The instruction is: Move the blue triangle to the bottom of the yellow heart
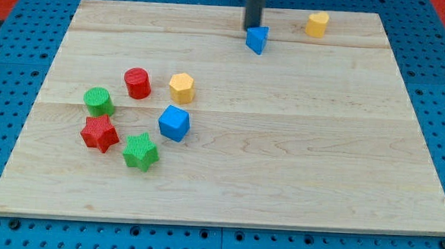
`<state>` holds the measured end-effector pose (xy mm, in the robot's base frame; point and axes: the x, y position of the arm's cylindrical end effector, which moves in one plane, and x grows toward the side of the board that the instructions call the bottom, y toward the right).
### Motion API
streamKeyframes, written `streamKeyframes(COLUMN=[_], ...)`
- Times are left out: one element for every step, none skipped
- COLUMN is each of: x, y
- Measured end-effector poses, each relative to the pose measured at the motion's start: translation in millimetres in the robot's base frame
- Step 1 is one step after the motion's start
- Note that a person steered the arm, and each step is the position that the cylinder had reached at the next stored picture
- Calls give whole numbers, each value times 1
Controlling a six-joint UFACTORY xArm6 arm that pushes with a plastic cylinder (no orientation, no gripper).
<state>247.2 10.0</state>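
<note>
The blue triangle (257, 39) lies near the view's top, a little right of centre. The yellow heart (316, 24) lies to its right and slightly higher, near the board's top edge. The dark rod comes down from the top edge, and my tip (253, 28) stands just above and left of the blue triangle, touching or nearly touching it.
A cluster sits at the view's left: red cylinder (138, 83), yellow hexagon (182, 87), green cylinder (98, 101), blue cube (174, 123), red star (100, 133), green star (140, 151). The wooden board (297, 159) lies on a blue pegboard.
</note>
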Motion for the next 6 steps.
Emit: streamKeyframes(x=[24, 19, 6, 21, 50, 65], y=[-4, 63, 107, 94, 93, 122])
